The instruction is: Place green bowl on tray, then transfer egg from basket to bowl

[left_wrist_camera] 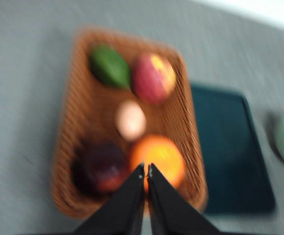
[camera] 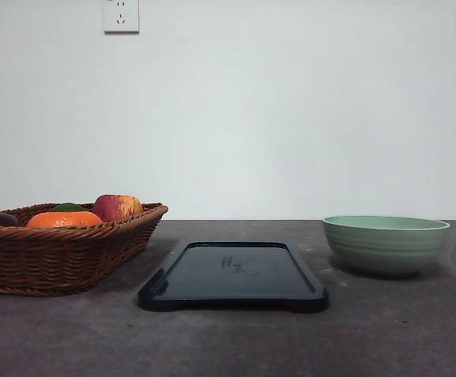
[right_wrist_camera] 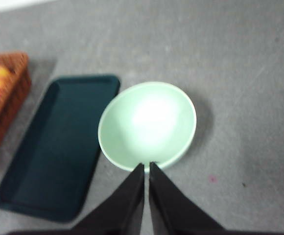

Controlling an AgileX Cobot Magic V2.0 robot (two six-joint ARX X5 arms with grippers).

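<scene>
Overhead, left gripper (left_wrist_camera: 146, 170) clenched, nothing held, above basket (camera: 71, 255) at desk's (camera: 385, 330) left edge w/ egg (left_wrist_camera: 130, 120) mid-basket among apple (left_wrist_camera: 154, 77), orange (left_wrist_camera: 157, 155); right gripper (right_wrist_camera: 146, 168) clenched, nothing held, over green bowl (right_wrist_camera: 148, 125), bowl on desk just beside tray (camera: 232, 275), mid-desk.

No text, label, brand, number or sign can be read anywhere; the only marks are a faint pale scribble on the glossy surface of the tray (camera: 233, 276), and its shapes are too indistinct to make out.
</scene>
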